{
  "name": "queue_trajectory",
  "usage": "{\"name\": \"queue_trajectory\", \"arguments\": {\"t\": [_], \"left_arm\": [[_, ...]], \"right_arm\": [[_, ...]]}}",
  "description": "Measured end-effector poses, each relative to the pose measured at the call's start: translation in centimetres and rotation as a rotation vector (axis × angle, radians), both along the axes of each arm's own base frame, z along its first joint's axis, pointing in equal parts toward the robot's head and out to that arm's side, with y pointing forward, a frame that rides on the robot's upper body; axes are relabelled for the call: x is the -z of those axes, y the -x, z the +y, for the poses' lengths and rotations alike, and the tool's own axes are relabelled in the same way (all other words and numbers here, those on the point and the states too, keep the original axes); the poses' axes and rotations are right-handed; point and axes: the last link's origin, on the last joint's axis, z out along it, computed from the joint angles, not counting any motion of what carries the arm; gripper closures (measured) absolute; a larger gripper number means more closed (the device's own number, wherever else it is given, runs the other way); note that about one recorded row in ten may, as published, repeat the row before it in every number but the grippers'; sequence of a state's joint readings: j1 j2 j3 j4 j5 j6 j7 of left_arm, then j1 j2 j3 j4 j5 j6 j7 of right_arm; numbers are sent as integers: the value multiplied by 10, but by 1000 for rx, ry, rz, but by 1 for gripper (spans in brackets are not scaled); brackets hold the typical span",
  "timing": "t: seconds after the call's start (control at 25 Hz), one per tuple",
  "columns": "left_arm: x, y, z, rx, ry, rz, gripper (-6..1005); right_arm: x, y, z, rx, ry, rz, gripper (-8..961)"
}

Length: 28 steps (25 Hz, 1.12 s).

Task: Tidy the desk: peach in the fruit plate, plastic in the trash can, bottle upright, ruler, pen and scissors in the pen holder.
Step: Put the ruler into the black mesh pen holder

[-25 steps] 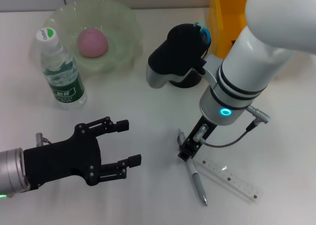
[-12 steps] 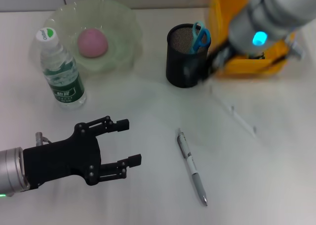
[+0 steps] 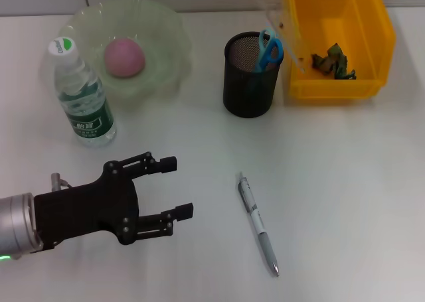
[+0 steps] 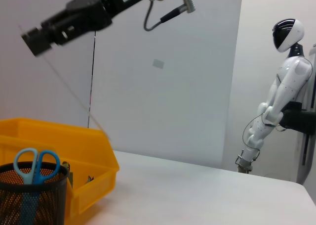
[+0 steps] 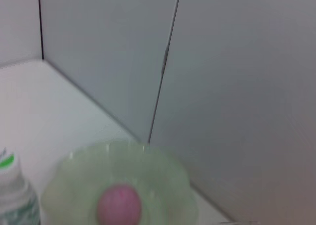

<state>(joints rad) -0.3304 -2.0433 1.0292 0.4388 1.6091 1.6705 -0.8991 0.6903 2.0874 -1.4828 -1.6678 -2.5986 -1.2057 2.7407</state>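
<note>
Because your right tool (image 4: 37,39) grips the clear ruler (image 3: 287,33) above the pen holder (image 3: 250,76), it hangs tilted for dropping in; left tool (image 3: 174,188) idles open.

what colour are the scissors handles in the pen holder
Light blue; the scissors handles poke out of the black mesh pen holder, clearest in the left wrist view.
</note>
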Motion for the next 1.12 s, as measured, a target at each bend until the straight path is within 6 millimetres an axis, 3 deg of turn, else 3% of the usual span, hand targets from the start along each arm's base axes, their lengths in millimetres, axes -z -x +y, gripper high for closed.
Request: {"name": "queue_trajectory", "arguments": {"t": [0.4, 0.84, 1.12], "left_arm": [[1, -2, 2, 2, 7, 2, 211], [0, -1, 2, 1, 14, 5, 211], [-1, 1, 1, -4, 15, 6, 211]], "right_arm": [[7, -19, 8, -143, -49, 160, 576], [45, -41, 4, -341, -104, 272, 576], [54, -59, 7, -348, -115, 335, 575]]}}
